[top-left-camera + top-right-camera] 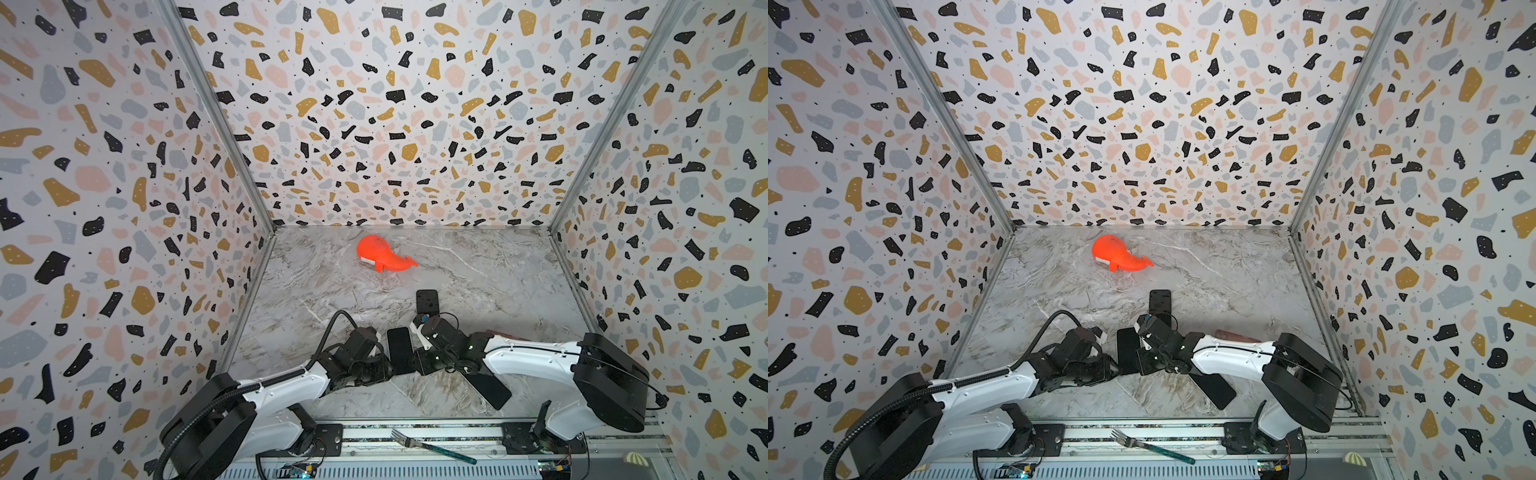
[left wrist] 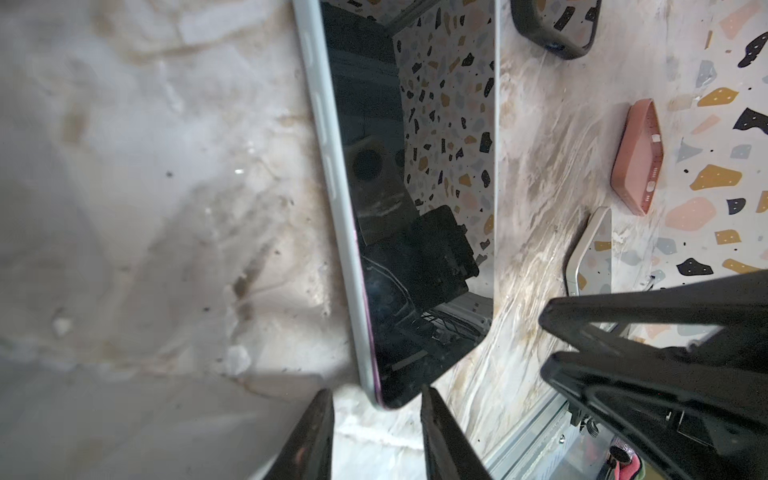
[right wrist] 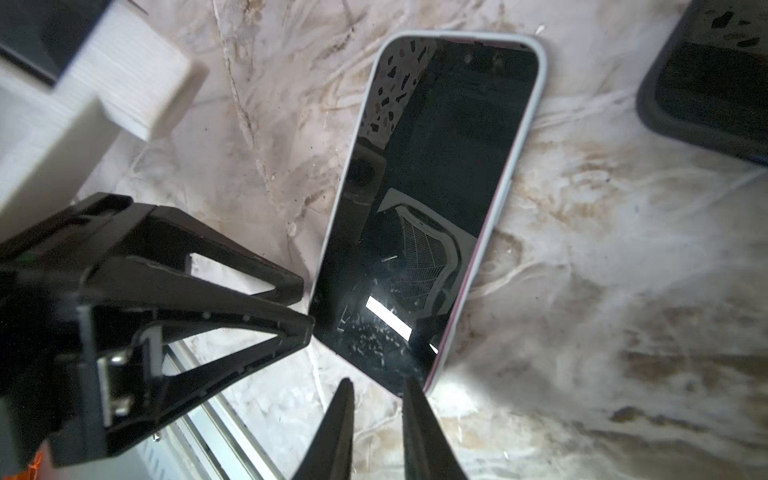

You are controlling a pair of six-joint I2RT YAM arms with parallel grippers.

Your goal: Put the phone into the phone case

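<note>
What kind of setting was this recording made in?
Most likely a lab test booth for robots, not a home: patterned panel walls in a metal frame enclose a marble-look tabletop, and a left arm and right arm are mounted on a rail at its front edge.

We see the phone [image 1: 400, 349] lying flat, black glass up, on the marble surface, well nearer the camera than the orange whale toy [image 1: 380, 257]. The pale phone case [image 2: 334, 166] wraps its edges, and a thin pink line shows inside the rim.
</note>
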